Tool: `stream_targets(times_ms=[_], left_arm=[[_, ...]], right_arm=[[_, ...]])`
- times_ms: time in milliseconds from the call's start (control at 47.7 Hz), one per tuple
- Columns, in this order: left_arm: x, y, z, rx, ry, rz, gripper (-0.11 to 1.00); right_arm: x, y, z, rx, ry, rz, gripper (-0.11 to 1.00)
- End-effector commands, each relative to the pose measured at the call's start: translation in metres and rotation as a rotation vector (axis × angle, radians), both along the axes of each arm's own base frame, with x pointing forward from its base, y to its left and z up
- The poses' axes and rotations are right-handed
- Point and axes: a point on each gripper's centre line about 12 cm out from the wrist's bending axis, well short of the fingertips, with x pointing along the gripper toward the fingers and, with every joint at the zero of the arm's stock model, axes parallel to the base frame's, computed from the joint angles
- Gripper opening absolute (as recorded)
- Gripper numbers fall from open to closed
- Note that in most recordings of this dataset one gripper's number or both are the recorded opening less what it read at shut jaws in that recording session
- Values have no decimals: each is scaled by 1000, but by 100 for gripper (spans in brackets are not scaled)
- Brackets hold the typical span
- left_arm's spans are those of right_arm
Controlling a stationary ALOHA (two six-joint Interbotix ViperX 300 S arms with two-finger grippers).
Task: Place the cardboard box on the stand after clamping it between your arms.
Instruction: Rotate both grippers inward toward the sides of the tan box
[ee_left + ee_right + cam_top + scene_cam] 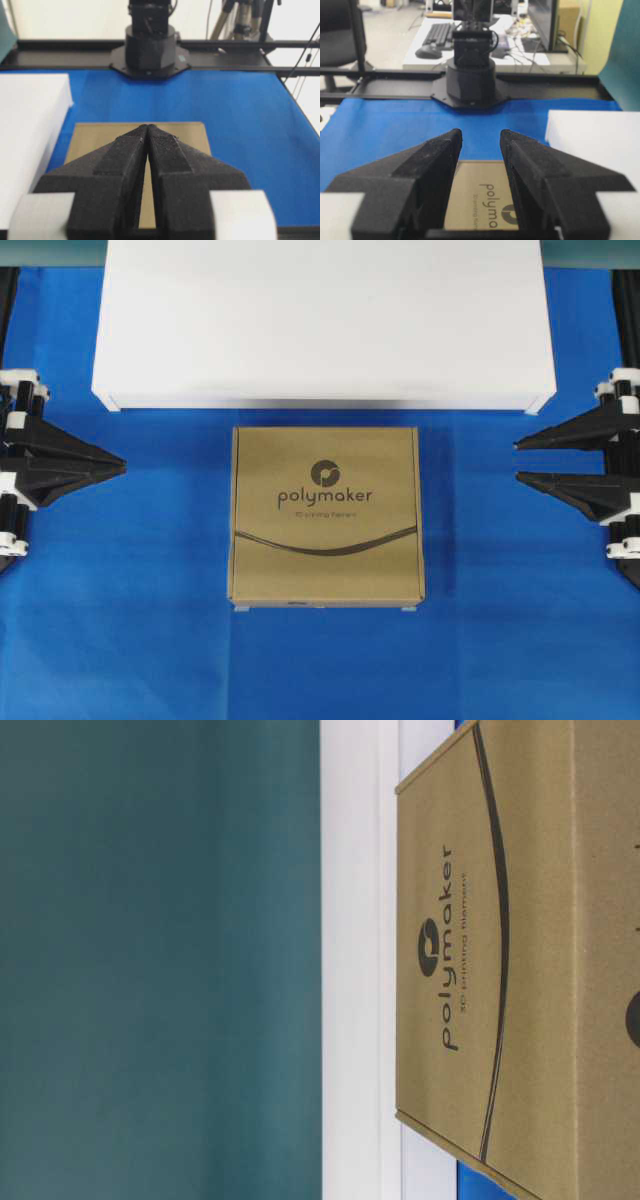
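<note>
**Resting flat between two idle arms: the box on blue cloth**

Lying flat on the blue cloth (130,640), the cardboard box (327,516) sits just in front of the stand (322,320) in the overhead view, a narrow strip of cloth between them. The left gripper (122,467) points in from the left edge, its jaws clenched tip to tip on nothing. The right gripper (517,460) points in from the right edge, jaws parted with a gap, empty. Both are well apart from the box.

At table level, turned sideways, the box (520,970) fills the right, the white stand (355,960) behind it.

From the left wrist, the pinched gripper (149,127) aims over the box (100,135), the stand (30,125) at left.

From the right wrist, the parted gripper (480,136) frames the box (482,200), the stand (595,135) at right.
</note>
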Motion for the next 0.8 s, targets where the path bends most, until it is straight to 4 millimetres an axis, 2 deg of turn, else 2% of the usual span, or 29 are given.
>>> stream_targets(times_ms=[0,105,230,356,503,775], left_arm=[[7,-1,-4,19,52,-8,5],[12,1,-6,11,131,0,0],[18,1,-9,19,288,6,0],[23,3,-19,35,489,12,0],[28,4,-34,42,635,14,0],[39,4,-59,47,836,14,0]], right_arm=[[2,-3,4,27,-6,-14,14],[3,-6,0,70,80,-29,5],[6,-9,-11,86,286,-49,-2],[7,-9,-28,91,513,-50,-2],[7,-8,-52,98,781,-48,-2],[20,-9,-77,89,983,-49,0]])
